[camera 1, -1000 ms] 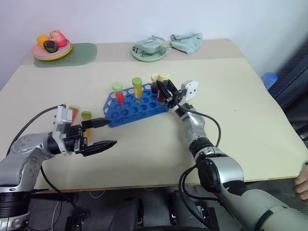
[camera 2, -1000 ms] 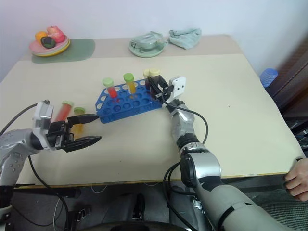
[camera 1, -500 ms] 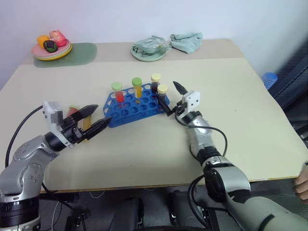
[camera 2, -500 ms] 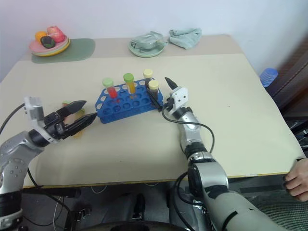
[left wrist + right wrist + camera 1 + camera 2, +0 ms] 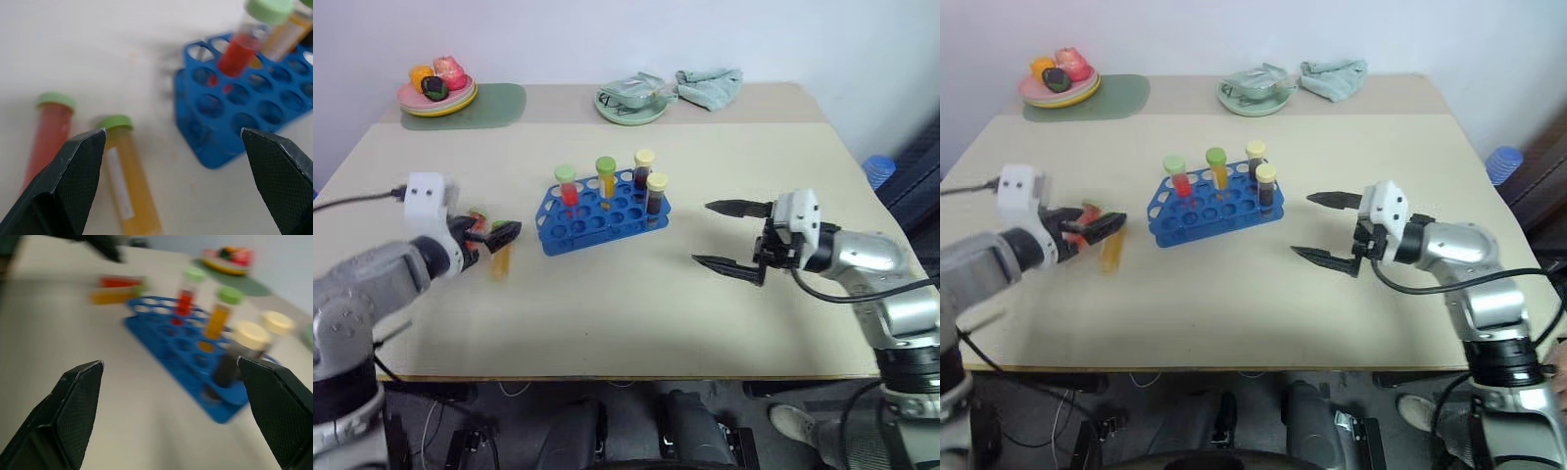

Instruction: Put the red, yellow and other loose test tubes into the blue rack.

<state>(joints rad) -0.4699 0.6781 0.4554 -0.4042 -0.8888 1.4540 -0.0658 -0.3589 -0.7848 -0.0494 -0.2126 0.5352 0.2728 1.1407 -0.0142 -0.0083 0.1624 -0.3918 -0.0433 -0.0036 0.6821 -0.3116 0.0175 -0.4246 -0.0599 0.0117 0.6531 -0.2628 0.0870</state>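
The blue rack (image 5: pixel 604 211) stands near the middle of the table (image 5: pixel 626 313) and serves as the reference landmark. Four capped tubes stand upright in its holes: a red tube with a light green cap (image 5: pixel 568 186), an orange-yellow tube with a green cap (image 5: pixel 606 177), and two dark brown tubes with pale yellow caps (image 5: pixel 644 168) (image 5: pixel 656 193), the last at the rack's right end. Two loose test tubes lie flat on the table to the left of the rack, side by side and apart from it: a red tube (image 5: pixel 49 134) with a green cap and, between it and the rack, an orange-yellow tube (image 5: pixel 126 178) with a green cap; both caps point toward the table's far side. The left gripper (image 5: pixel 499 235) hangs just over these two tubes, left of the rack; the left wrist view shows its two black fingers (image 5: pixel 63 191) spread wide with nothing between them. The right gripper (image 5: pixel 729 235) is to the right of the rack, well apart from it, pointing toward it, its fingers (image 5: pixel 736 208) likewise set wide apart and empty. Beyond the rack, at the table's far edge, a pale green plate (image 5: pixel 631 110) carries a crumpled item, with a folded green cloth (image 5: pixel 710 86) just beside it. Far left of the rack, a stack of plates with toy fruit (image 5: pixel 436 90) rests on a green mat (image 5: pixel 499 103).
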